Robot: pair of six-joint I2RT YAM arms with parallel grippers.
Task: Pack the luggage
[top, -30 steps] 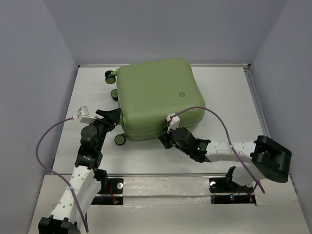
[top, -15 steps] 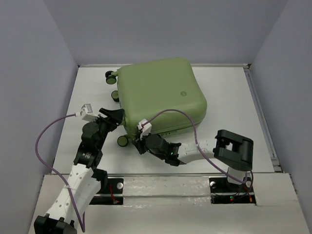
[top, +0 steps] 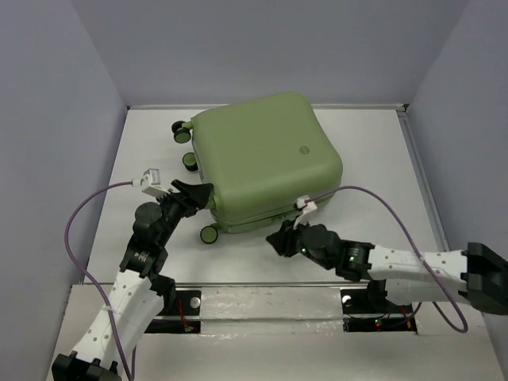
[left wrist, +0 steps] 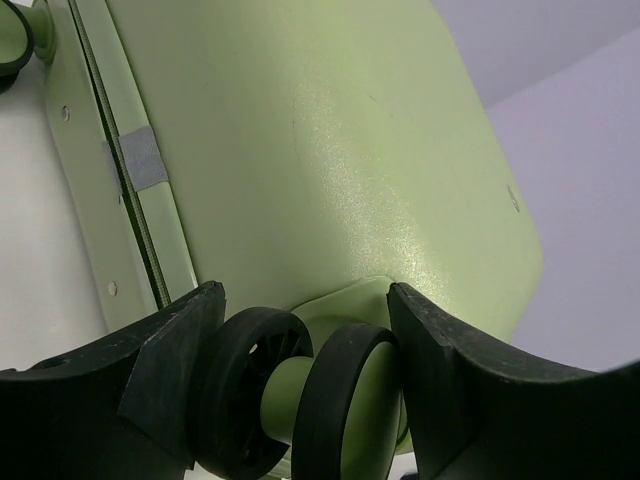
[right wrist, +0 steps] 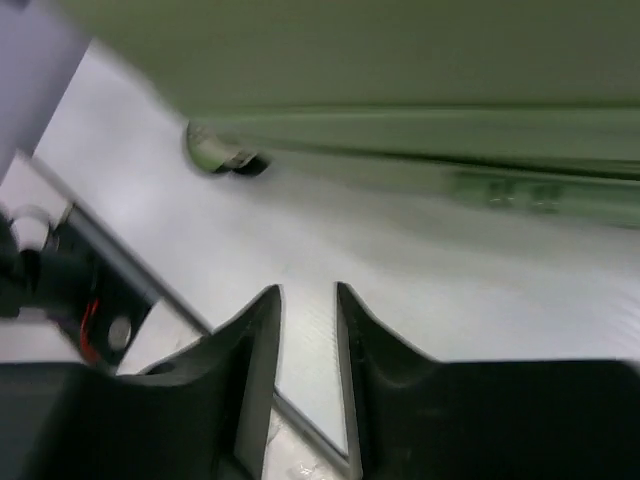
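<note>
Pale green luggage [top: 266, 159] lies shell-up at centre frame on the white counter [top: 373, 151].
Left gripper [left wrist: 305, 300] is spread wide, straddling a caster wheel [left wrist: 245, 390] on its left edge; right gripper [right wrist: 308, 295] is narrowly parted and empty, just below its lower edge.

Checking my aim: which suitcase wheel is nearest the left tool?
The wheel between the fingers of the left tool; the other three stand outside them.
</note>
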